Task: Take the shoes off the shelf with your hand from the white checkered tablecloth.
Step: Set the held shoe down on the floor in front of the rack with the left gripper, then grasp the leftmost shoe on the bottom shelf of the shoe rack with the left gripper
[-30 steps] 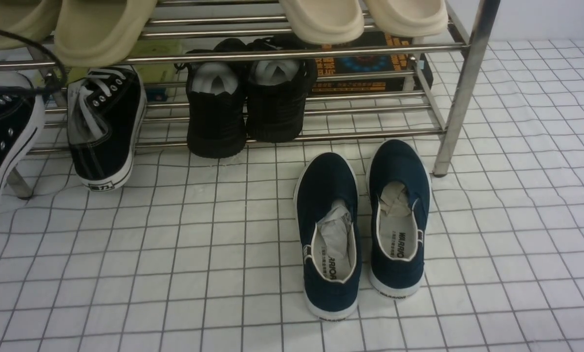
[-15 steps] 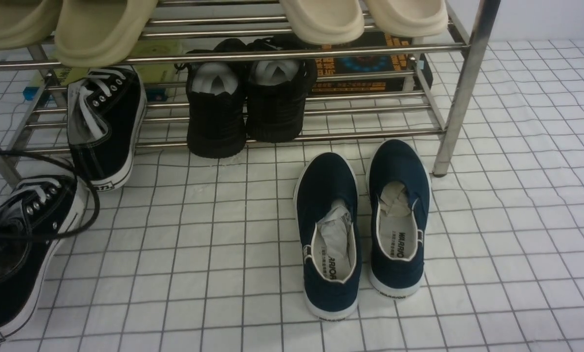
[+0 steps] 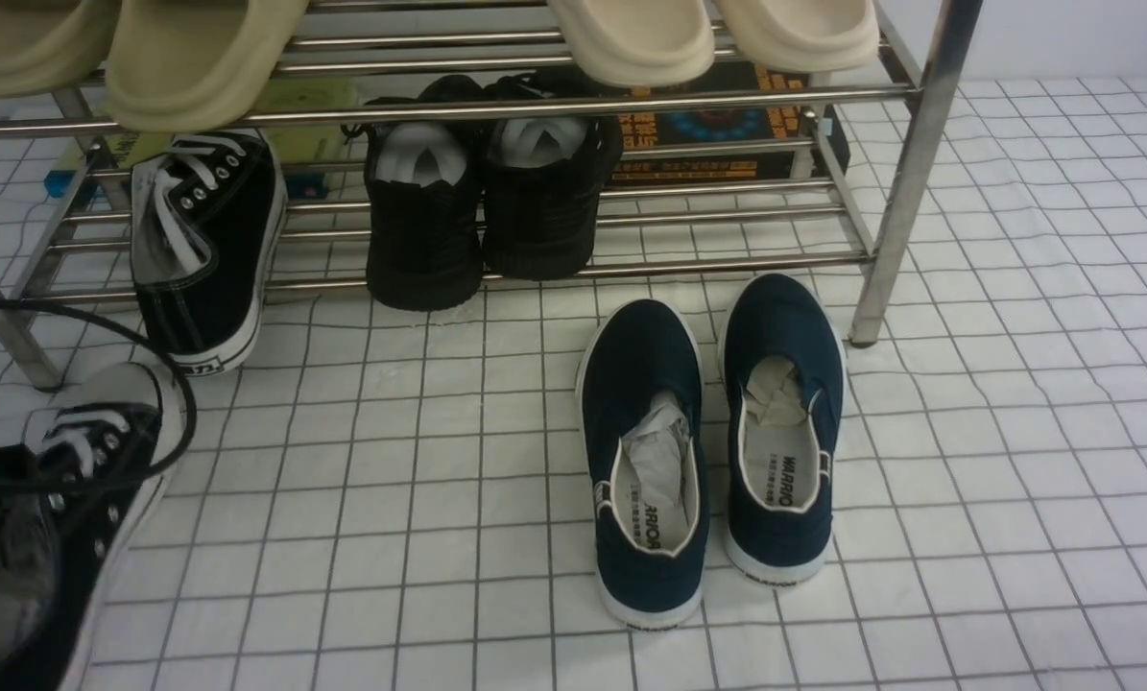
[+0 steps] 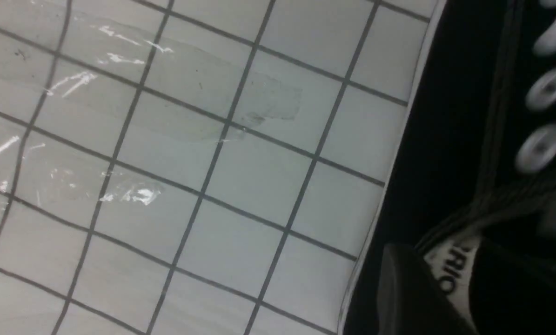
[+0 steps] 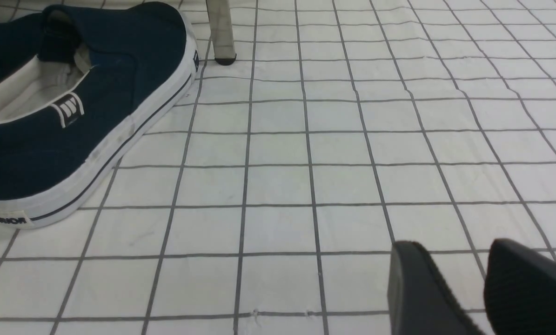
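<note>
**One sneaker down, one on the rack**

One black canvas sneaker (image 3: pixel 74 537) lies on the white checkered tablecloth (image 3: pixel 419 499) at my near left, toe cap pointing towards the shelf (image 3: pixel 631 96), with a black cable (image 3: pixel 165 374) looped over its laces. Its mate (image 3: pixel 210 240) sits on the lower tier, heel towards me and hanging past the front tube.

Only one dark finger of the left gripper (image 4: pixel 403 293) shows, just beside the sneaker's heel tab, but the gripper is opening to let go. The right gripper (image 5: pixel 450 260) hangs over bare cloth with its jaws apart and nothing between them.

I judge these shoes light. The canvas upper will fold under a pinch, while the rubber sole and heel counter should stay stiff. For the shelved one I would clamp the heel collar, one finger inside and one outside, clear of the loose laces. The smooth toe cap looks slippery.
</note>
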